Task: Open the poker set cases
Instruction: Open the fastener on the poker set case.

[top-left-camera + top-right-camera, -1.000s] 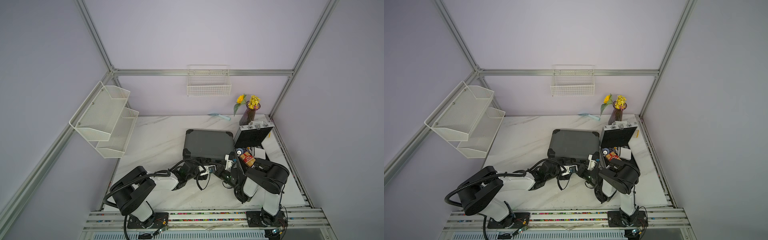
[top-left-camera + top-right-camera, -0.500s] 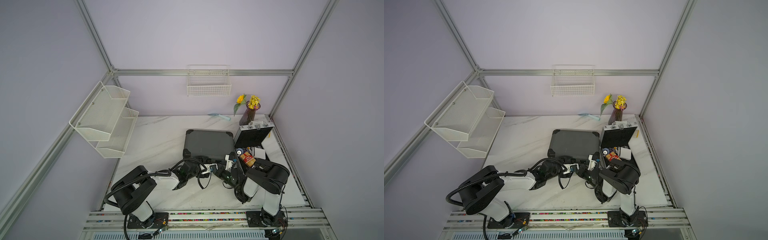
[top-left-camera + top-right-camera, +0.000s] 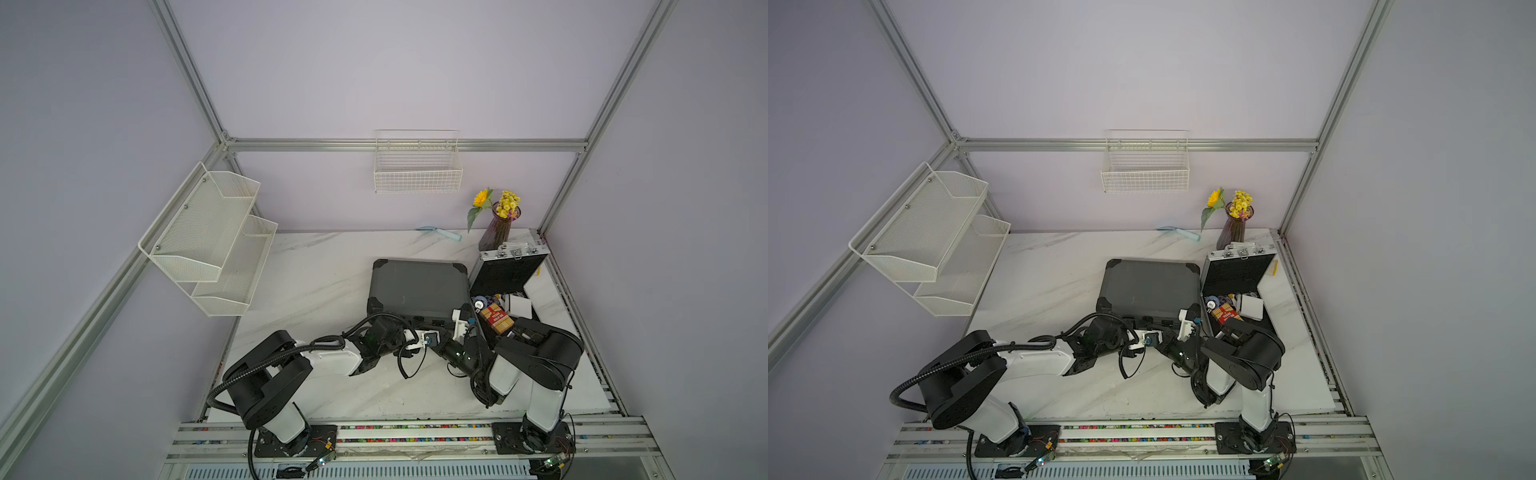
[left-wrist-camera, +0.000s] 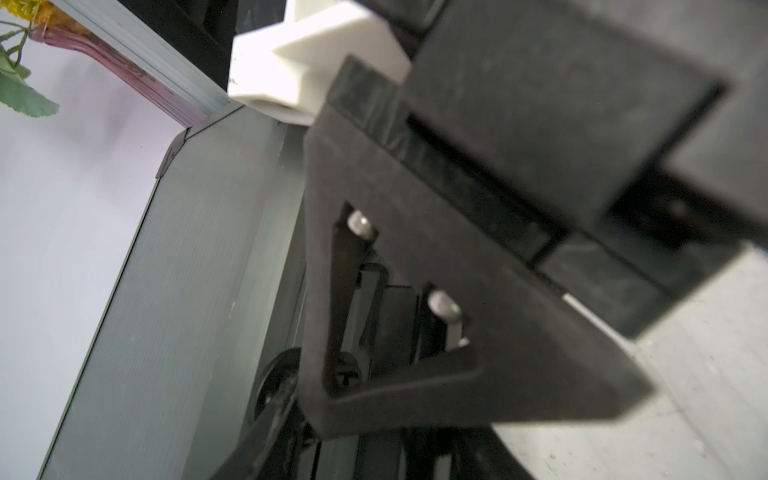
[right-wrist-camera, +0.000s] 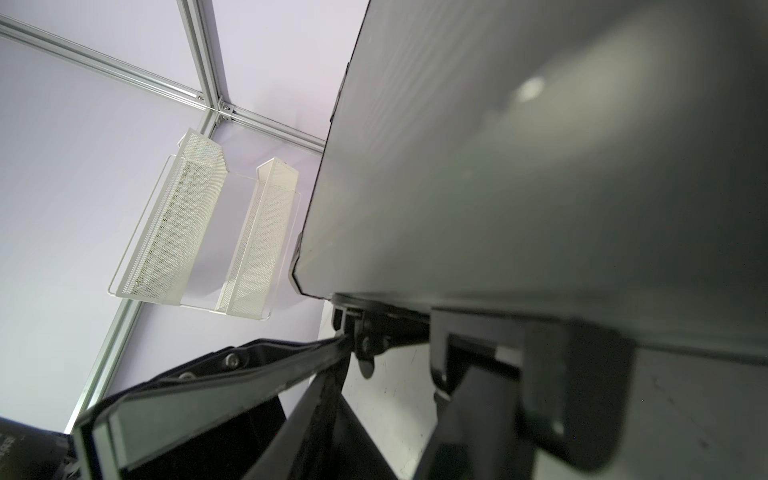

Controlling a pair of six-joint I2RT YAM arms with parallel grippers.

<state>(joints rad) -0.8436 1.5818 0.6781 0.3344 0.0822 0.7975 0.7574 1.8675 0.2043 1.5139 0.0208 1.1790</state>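
The larger dark grey case [image 3: 417, 286] [image 3: 1150, 286] lies shut mid-table, with black corner caps. Right of it the smaller silver case [image 3: 509, 270] [image 3: 1239, 270] stands with its black-lined lid raised. Both grippers meet at the grey case's front edge. My left gripper [image 3: 432, 336] [image 3: 1153, 337] is at a black latch [image 4: 415, 270]; how its jaws stand is blurred. My right gripper [image 3: 444, 329] [image 5: 395, 345] sits under the lid's edge [image 5: 540, 166]. Its fingers [image 5: 216, 390] are apart, with bare table between them, astride a small latch tab [image 5: 365, 357].
A card box [image 3: 496, 318] and a white box [image 3: 519, 307] lie in the silver case. A vase of flowers [image 3: 496, 224] and a blue tool [image 3: 440, 233] stand at the back. A wire basket [image 3: 417, 166] and a mesh shelf [image 3: 212, 237] hang on the walls.
My left gripper has crept slightly right along the grey case's front, towards the right gripper. The right arm and both cases have shifted slightly right.
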